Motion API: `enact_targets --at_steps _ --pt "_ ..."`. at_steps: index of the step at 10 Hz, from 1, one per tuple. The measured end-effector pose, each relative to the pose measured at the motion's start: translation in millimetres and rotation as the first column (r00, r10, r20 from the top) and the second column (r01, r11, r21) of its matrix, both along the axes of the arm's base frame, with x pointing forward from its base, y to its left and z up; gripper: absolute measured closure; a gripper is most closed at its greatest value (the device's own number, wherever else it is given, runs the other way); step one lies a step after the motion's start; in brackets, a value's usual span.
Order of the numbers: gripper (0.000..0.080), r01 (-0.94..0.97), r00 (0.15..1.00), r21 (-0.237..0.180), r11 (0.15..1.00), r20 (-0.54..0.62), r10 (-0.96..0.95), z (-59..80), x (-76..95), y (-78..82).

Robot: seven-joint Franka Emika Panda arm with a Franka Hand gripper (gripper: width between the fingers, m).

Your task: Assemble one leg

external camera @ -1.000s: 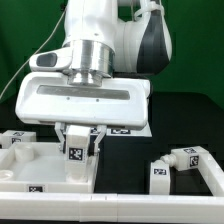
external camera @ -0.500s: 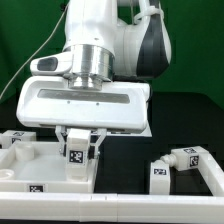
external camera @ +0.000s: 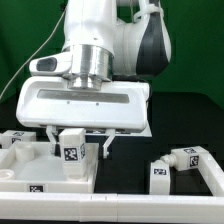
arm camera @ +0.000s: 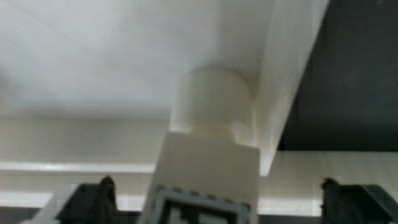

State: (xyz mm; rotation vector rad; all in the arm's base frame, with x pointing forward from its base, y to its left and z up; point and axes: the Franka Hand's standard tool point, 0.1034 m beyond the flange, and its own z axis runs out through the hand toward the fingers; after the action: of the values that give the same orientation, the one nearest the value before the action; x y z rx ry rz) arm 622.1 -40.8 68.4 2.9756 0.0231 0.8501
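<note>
The leg [external camera: 71, 155] is a small white post with a black-and-white tag on its side. It stands upright on the right corner of the large white panel [external camera: 35, 165] in the exterior view. My gripper [external camera: 78, 146] hangs tilted over it, open, with one finger on each side of the leg and a gap showing at both. In the wrist view the leg [arm camera: 205, 150] runs down to the panel [arm camera: 107, 70], its round end against the panel's rim, and my gripper [arm camera: 214, 200] stands wide around it with both dark fingertips [arm camera: 96, 195] clear of it.
Two more white tagged legs [external camera: 160, 176] [external camera: 186, 158] lie at the exterior view's right. Another tagged part [external camera: 20, 138] lies at the left behind the panel. A white raised rail [external camera: 120, 208] runs along the front. The table is black.
My fingers have spread apart and let go of the leg. The leg stays standing on the panel corner.
</note>
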Motion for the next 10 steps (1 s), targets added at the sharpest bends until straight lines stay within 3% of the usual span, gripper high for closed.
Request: enact_targets --at_steps 1,4,5,7,9,10 --pt "0.0184 -0.003 1.0 0.002 1.0 0.005 0.003 16.4 3.4 0.8" --pt "0.0152 -0.011 1.0 0.015 1.0 -0.022 0.011 39.2 8.0 3.3" --pt "0.0152 -0.013 0.998 0.024 1.0 -0.057 0.014 32.2 4.5 5.4" --pt "0.0151 -0.022 0.978 0.072 0.997 -0.207 0.037 34.1 4.9 16.1" --pt "0.0151 -0.017 0.928 0.112 0.994 -0.368 0.057 34.1 2.8 12.5" --pt "0.0151 -0.011 0.916 0.119 0.993 -0.397 0.058 38.6 10.0 8.1"
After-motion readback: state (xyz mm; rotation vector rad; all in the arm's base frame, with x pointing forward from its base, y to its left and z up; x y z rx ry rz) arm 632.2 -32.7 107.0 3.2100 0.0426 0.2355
